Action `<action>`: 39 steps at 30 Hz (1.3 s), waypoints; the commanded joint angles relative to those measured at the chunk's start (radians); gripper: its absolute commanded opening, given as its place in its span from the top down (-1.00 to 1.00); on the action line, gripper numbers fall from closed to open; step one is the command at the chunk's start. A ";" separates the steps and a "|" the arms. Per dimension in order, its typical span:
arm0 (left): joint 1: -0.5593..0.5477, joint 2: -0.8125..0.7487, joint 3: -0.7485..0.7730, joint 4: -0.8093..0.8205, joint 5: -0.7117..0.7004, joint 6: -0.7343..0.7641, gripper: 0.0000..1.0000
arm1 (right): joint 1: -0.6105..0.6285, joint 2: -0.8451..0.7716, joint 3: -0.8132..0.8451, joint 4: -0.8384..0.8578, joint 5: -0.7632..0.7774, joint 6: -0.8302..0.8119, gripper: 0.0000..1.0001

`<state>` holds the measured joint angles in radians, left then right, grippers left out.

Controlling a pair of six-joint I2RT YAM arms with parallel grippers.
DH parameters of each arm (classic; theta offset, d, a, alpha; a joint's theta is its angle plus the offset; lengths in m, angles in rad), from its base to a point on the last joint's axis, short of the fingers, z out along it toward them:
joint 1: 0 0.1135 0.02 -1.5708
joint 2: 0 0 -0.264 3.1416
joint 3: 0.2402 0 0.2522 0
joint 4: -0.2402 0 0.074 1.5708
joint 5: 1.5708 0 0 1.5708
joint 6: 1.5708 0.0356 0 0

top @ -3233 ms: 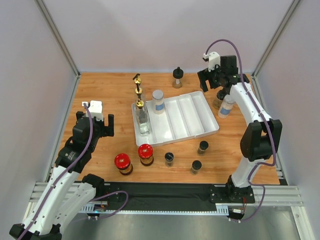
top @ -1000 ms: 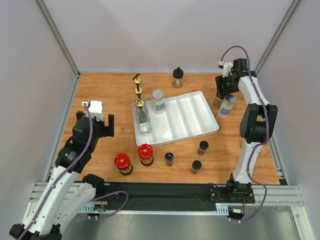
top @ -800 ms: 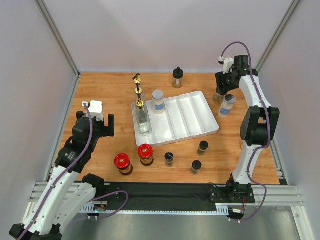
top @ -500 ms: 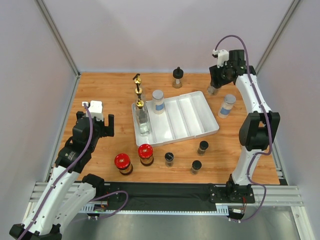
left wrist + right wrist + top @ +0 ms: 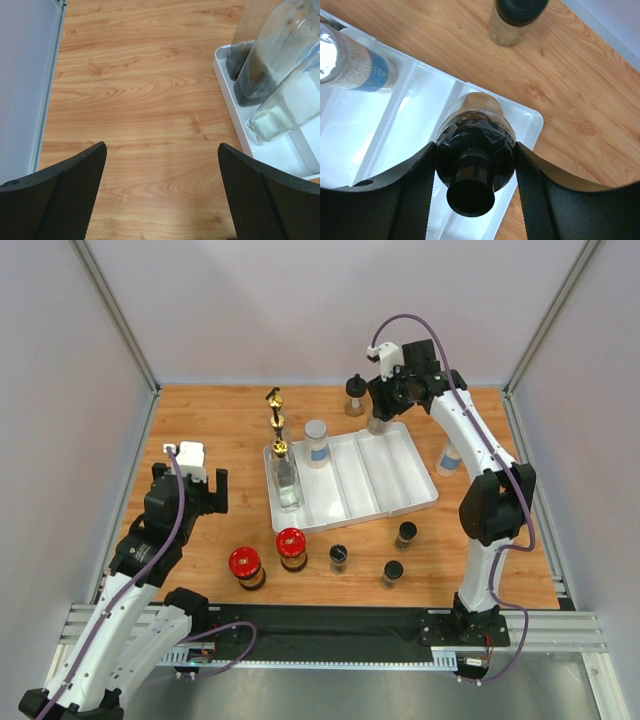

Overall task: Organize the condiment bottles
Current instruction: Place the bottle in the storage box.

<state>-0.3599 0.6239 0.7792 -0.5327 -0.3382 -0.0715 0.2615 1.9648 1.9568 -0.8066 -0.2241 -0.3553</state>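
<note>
My right gripper is shut on a black-capped jar with tan contents, holding it over the far right corner of the white tray. The same held jar shows below the fingers in the top view. The tray's left compartments hold a gold-spouted bottle and a silver-lidded blue-label jar. Another black-capped jar stands behind the tray. Two red-lidded jars and three small black-capped jars stand in front of it. My left gripper hangs open over bare wood, left of the tray.
A second blue-label jar stands on the table right of the tray. Two more gold-spouted bottles rise at the tray's far left corner. In the left wrist view, clear bottles stand at the tray's rim. White walls enclose the table.
My right arm has swung left from the table's right side, carrying the black-capped jar to above the tray's far right corner. The left arm has not moved.
</note>
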 commanded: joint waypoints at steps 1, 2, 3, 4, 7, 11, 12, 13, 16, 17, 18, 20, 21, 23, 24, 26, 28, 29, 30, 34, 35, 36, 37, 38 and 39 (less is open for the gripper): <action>-0.004 -0.013 0.002 0.030 0.004 0.013 -0.99 | 0.045 0.031 0.068 0.012 -0.021 0.012 0.88; -0.004 -0.013 0.002 0.030 0.005 0.012 -0.99 | 0.054 0.037 0.071 0.011 -0.023 0.013 0.88; -0.004 -0.013 0.002 0.030 0.004 0.013 -1.00 | 0.062 0.045 0.077 0.006 -0.024 0.015 0.88; -0.004 -0.013 0.002 0.030 0.004 0.013 -0.99 | 0.077 0.052 0.082 0.003 -0.027 0.015 0.88; -0.004 -0.015 0.002 0.030 0.005 0.013 -1.00 | 0.108 0.078 0.100 -0.006 -0.027 0.013 0.87; -0.004 -0.018 0.003 0.028 0.007 0.013 -0.99 | 0.137 0.101 0.109 -0.008 -0.023 0.012 0.86; -0.004 -0.018 0.002 0.030 0.007 0.012 -0.99 | 0.146 0.112 0.111 -0.008 -0.020 0.010 0.86; -0.004 -0.018 0.002 0.030 0.007 0.012 -0.99 | 0.151 0.115 0.113 -0.006 -0.020 0.010 0.86; -0.004 -0.018 0.002 0.031 0.007 0.013 -0.99 | 0.163 0.134 0.122 -0.008 -0.018 0.010 0.85; -0.004 -0.018 0.002 0.031 0.007 0.013 -0.99 | 0.163 0.143 0.123 -0.008 -0.018 0.010 0.85; -0.004 -0.018 0.002 0.031 0.007 0.013 -0.99 | 0.169 0.149 0.125 -0.009 -0.018 0.010 0.85; -0.004 -0.016 0.002 0.033 0.008 0.013 -0.99 | 0.174 0.163 0.129 -0.009 -0.017 0.010 0.84; -0.004 -0.015 0.002 0.030 0.007 0.012 -0.99 | 0.177 0.167 0.131 -0.009 -0.017 0.010 0.84; -0.004 -0.015 0.002 0.031 0.007 0.012 -0.99 | 0.179 0.183 0.136 -0.014 -0.017 0.007 0.82; -0.004 -0.013 0.002 0.031 0.007 0.013 -1.00 | 0.180 0.187 0.137 -0.016 -0.014 0.007 0.82; -0.004 -0.015 0.000 0.030 0.007 0.013 -1.00 | 0.183 0.201 0.142 -0.017 -0.008 0.004 0.79; -0.004 -0.015 0.000 0.031 0.005 0.013 -0.99 | 0.186 0.209 0.145 -0.020 -0.004 0.003 0.76; -0.004 -0.015 0.000 0.031 0.007 0.013 -0.99 | 0.186 0.216 0.146 -0.020 -0.003 0.001 0.73; -0.004 -0.013 0.002 0.031 0.005 0.013 -0.99 | 0.185 0.220 0.148 -0.020 0.000 -0.001 0.72; -0.005 -0.012 0.000 0.031 0.005 0.013 -0.99 | 0.185 0.235 0.154 -0.023 0.006 -0.004 0.63; -0.004 -0.012 0.000 0.031 0.005 0.013 -0.99 | 0.186 0.238 0.155 -0.023 0.006 -0.005 0.54; -0.004 -0.012 0.000 0.031 0.005 0.013 -0.99 | 0.186 0.241 0.156 -0.023 0.006 -0.005 0.46; -0.004 -0.012 0.000 0.031 0.005 0.013 -0.99 | 0.186 0.244 0.156 -0.023 0.006 -0.005 0.38; -0.004 -0.013 0.000 0.031 0.004 0.012 -1.00 | 0.185 0.246 0.156 -0.023 0.006 -0.005 0.23; -0.004 -0.013 0.000 0.031 0.004 0.013 -0.99 | 0.185 0.247 0.157 -0.023 0.006 -0.005 0.16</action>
<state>-0.3599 0.6151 0.7792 -0.5327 -0.3382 -0.0715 0.4419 2.2108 2.0548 -0.8551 -0.2264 -0.3531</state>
